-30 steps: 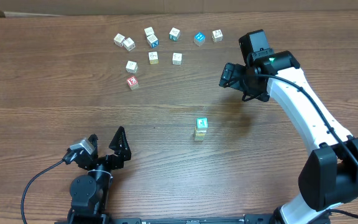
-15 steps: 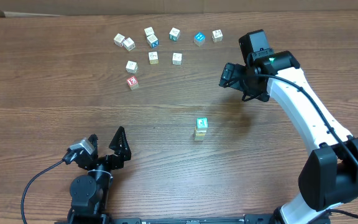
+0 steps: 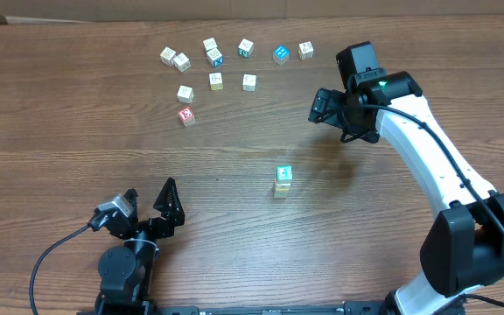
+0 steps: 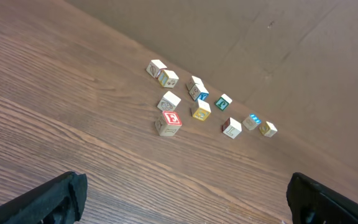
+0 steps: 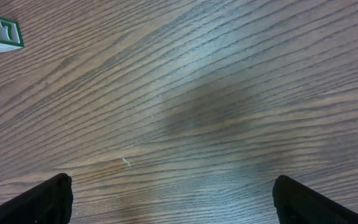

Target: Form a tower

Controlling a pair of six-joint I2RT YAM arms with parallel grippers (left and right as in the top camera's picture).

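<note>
The tower (image 3: 283,180) stands alone near the middle of the table, a narrow stack with a teal face on top and yellow under it. My left gripper (image 3: 150,208) hovers near the front edge, open and empty, well left of the tower. Its dark fingers (image 4: 48,200) frame bare wood in the left wrist view, where the gripper (image 4: 182,211) holds nothing. My right gripper (image 3: 320,108) hovers behind and right of the tower, open, with only table between its fingertips (image 5: 319,202). The right wrist view shows that gripper (image 5: 173,205) empty.
Several loose letter cubes lie scattered at the back left, among them a red one (image 3: 186,115), a blue one (image 3: 280,54) and white ones (image 3: 168,55). The left wrist view shows the same cluster, red cube (image 4: 169,121) nearest. A green-edged cube (image 5: 2,32) sits at the right wrist view's top left.
</note>
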